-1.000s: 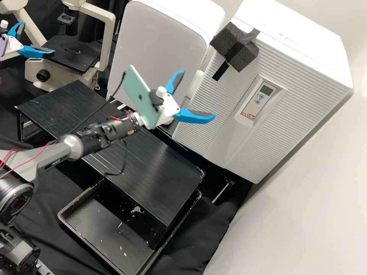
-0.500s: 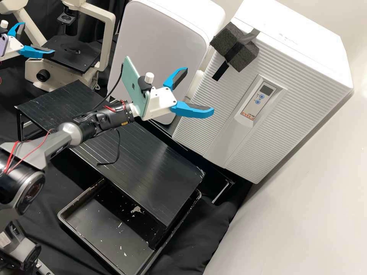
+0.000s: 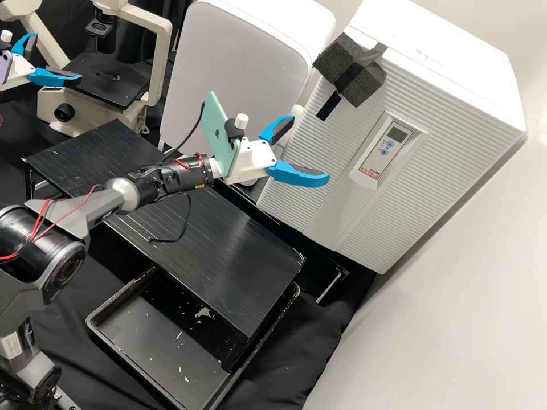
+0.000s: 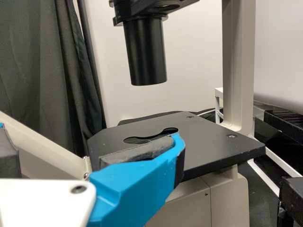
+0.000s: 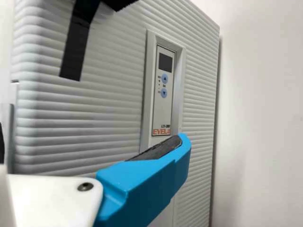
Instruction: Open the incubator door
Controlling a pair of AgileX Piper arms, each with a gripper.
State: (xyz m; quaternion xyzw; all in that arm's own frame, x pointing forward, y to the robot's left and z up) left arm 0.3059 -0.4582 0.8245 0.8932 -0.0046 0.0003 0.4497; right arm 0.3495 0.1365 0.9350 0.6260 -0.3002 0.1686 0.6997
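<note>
One ribbed white door (image 3: 342, 128), shut to all appearance, fronts the incubator (image 3: 444, 62). Near the incubator's top sits a pair of dark foam blocks (image 3: 364, 88), bound with black tape (image 3: 329, 106); from where I stand in the room, these look the likeliest pull point. A control panel (image 3: 383, 149) is set midway across the incubator's front.

Before the incubator, apparently below foam level, is the right gripper (image 3: 311, 149), its jaws spread, nothing between them. A teal phone (image 3: 219, 136) is mounted behind them. Beside the incubator stands a white cabinet (image 3: 228, 62); well apart from the incubator, near the microscope (image 3: 162, 57), is the left gripper (image 3: 58, 57), its jaws likewise open and empty.

The step in hand, in my judgement, is the approach; the opening proper remains to be done. Done well, it calls for jaws raised to the foam, brought in square to straddle a block, and closed firmly before any pull. The pull should be slow and follow the door's arc, probably hinged on the incubator's far side from the cabinet. A skewed grip might peel the tape; a careless wrist turn might knock the phone against the cabinet.
</note>
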